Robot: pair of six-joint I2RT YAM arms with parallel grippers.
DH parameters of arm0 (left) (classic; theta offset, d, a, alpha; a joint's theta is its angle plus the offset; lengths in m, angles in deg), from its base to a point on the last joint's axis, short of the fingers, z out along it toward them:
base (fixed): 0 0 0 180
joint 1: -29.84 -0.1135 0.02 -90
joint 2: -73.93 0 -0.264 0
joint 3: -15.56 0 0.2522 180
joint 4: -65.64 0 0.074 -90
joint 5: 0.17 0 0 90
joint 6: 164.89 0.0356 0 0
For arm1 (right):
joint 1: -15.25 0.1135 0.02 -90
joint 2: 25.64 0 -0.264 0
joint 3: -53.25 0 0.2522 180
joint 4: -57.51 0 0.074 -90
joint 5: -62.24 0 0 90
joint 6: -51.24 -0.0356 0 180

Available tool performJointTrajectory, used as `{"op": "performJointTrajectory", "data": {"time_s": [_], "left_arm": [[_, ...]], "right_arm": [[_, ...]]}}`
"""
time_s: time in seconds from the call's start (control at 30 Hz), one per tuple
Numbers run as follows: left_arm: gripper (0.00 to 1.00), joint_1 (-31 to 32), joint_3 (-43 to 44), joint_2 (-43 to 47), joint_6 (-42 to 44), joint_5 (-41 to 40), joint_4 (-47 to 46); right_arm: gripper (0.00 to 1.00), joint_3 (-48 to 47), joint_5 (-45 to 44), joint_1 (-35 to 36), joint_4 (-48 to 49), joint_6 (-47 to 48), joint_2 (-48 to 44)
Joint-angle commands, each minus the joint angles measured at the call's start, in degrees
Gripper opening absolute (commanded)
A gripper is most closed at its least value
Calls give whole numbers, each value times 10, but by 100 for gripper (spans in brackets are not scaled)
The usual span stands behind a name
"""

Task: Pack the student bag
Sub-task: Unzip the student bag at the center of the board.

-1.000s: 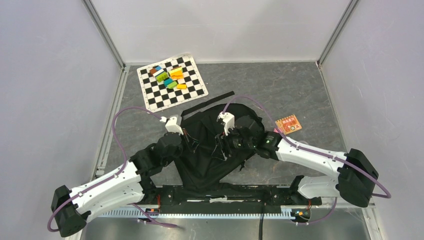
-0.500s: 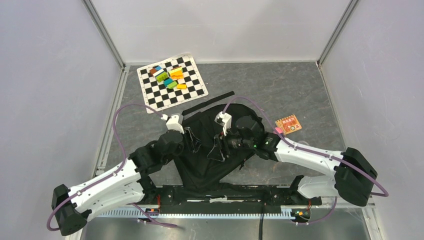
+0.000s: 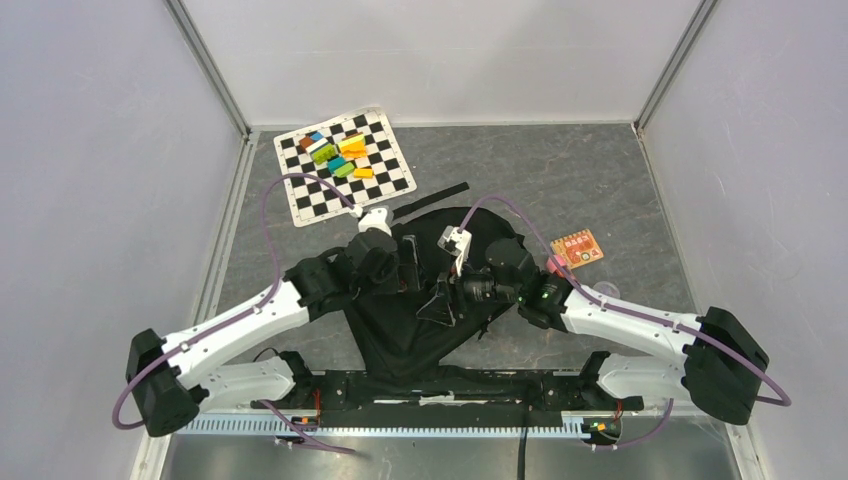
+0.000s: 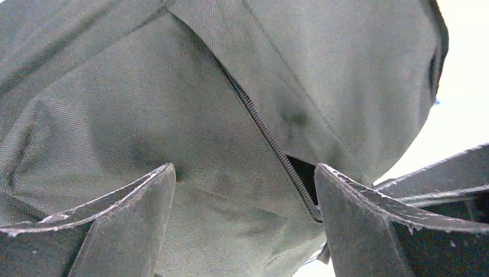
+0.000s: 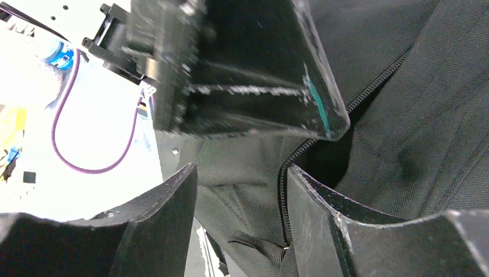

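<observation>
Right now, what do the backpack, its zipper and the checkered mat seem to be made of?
Backpack: black woven synthetic cloth, matte; a fine diagonal weave shows in the left wrist view.
Zipper: looks like a plastic or nylon coil, with small dark even teeth and no metal shine.
Checkered mat: thin flat sheet, likely printed paper or vinyl; too far to tell which.

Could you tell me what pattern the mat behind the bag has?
The mat is black-and-white checkered; top view.
</observation>
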Motion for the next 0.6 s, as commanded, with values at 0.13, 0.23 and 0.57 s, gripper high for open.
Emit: {"op": "performJointTrajectory", "data": {"time_s": [0.13,0.23,0.57], "left_arm": [[96,3,26,-40,-5,44,34],[93,3,27,-53,-2,54,42],[47,3,10,-42,-18,61,36]], "right_arm": [[62,-2,9,15,34,26,-14],[61,-4,2,19,29,33,-14],[61,-1,-4,24,28,42,-17]]}}
